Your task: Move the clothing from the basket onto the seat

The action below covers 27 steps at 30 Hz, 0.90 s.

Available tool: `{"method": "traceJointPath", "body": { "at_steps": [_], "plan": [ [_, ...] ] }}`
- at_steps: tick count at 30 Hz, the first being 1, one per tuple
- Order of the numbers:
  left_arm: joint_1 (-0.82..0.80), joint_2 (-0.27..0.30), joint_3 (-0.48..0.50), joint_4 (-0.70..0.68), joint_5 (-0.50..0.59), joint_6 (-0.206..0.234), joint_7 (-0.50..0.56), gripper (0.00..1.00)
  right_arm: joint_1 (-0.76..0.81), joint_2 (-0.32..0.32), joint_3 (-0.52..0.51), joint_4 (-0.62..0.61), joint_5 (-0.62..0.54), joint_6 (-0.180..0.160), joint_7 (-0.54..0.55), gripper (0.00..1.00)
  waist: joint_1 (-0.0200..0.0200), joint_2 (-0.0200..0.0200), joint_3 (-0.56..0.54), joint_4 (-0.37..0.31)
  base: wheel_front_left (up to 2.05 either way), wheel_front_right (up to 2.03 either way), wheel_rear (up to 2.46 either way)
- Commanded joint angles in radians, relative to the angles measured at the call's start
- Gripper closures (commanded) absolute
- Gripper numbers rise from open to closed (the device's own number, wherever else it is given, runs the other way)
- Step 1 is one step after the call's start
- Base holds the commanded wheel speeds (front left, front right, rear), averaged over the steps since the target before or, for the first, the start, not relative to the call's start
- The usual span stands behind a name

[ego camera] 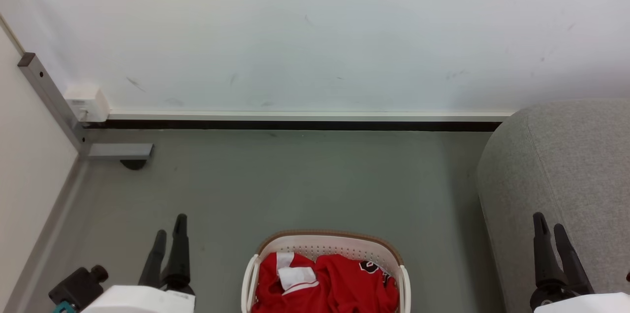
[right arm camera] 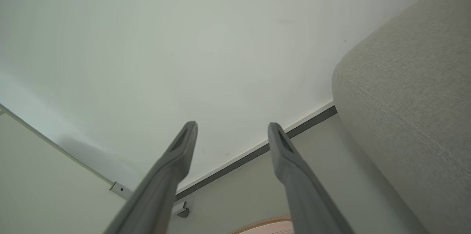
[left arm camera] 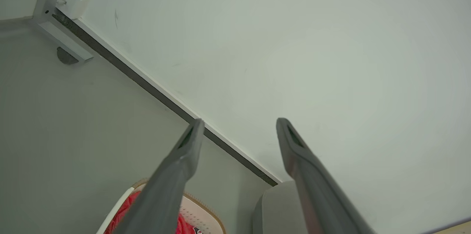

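To judge by how things lie, this is the very start, with every garment left to carry. At the lower left of the head view, the left gripper [ego camera: 170, 227] stands wide open and empty. To its right, at the bottom centre, the clothing [ego camera: 339, 283] lies heaped inside the basket [ego camera: 329, 249], apart from both grippers. At the lower right, the right gripper [ego camera: 550, 223] is likewise spread and empty. It stands in front of the seat [ego camera: 566, 165], whose visible part carries no red fabric.
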Motion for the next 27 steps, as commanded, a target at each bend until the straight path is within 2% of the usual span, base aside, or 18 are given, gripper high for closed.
{"method": "traceJointPath", "body": {
  "at_steps": [1,27],
  "plan": [
    [-0.001,0.011,-0.003,-0.018,0.035,0.005,-0.007,0.00,-0.003,-0.003,0.004,-0.018,-0.032,-0.001,-0.010,0.00,0.0000,0.0000,0.000,0.000,0.00,0.00,0.00],
    [0.025,0.022,-0.059,-0.039,0.351,0.040,-0.084,0.00,0.019,0.001,0.044,0.013,-0.323,-0.001,-0.086,0.00,0.0000,0.0000,-0.004,-0.010,0.00,0.00,0.00]
  ]
}}
